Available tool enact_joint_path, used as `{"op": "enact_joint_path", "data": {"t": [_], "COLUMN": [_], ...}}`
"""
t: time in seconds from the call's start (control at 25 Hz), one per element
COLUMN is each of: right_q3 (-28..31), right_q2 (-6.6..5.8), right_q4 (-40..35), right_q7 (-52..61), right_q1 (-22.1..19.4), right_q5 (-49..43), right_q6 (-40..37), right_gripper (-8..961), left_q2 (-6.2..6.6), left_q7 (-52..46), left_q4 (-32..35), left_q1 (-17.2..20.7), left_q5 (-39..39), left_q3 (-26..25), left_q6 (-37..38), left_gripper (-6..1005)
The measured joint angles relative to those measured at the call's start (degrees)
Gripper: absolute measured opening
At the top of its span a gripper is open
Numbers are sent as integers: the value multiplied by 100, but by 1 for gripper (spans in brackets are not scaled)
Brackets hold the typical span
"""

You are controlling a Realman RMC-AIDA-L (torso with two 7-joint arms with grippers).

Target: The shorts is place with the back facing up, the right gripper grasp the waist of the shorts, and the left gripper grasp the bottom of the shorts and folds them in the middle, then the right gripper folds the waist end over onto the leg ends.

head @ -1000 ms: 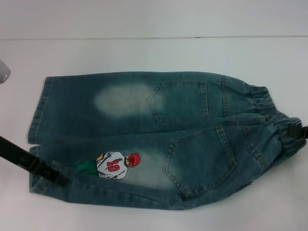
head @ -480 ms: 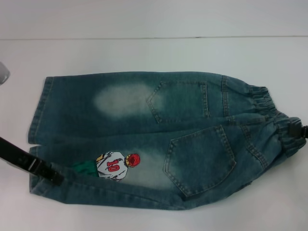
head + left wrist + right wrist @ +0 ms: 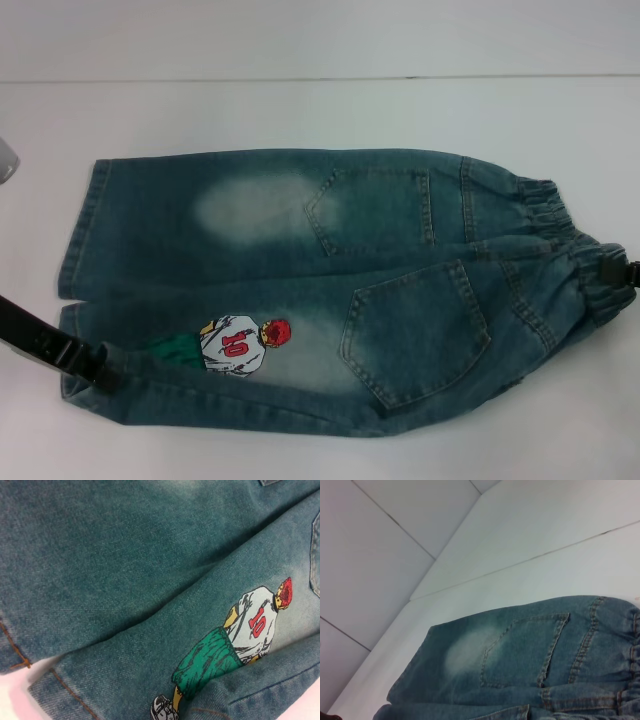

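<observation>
Lying crosswise, the shorts [image 3: 330, 290] point the waist [image 3: 575, 250] right

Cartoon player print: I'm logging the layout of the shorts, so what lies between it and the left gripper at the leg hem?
Only denim of the shorts: head view shows nothing else between the print and left gripper.

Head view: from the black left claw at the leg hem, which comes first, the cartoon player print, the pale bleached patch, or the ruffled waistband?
From the left gripper:
1. Cartoon number-10 player print, just beside it on the near leg.
2. Pale bleached patch, on the far leg.
3. Ruffled elastic denim waistband, opposite end.
</observation>
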Motion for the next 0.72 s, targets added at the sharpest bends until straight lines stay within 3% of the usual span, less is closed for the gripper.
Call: {"op": "enact_joint_path", "data": {"t": [0.12, 0.72], "right_q3": [0, 15], "right_q2": [0, 7], "right_q4": [0, 0], "right_q7": [0, 0], "right_q1": [0, 17], "right_q5": [0, 0], "right_q6": [0, 5], "right_gripper": [111, 116], "left_q2": [1, 2], "left_q7": [0, 50], "left_q4": [-7, -19], "left_q1": [0, -19], "left_q5": [0, -48], "left_q3": [-6, -13], "left_q6": [2, 3], "left_gripper": [40, 40]}}
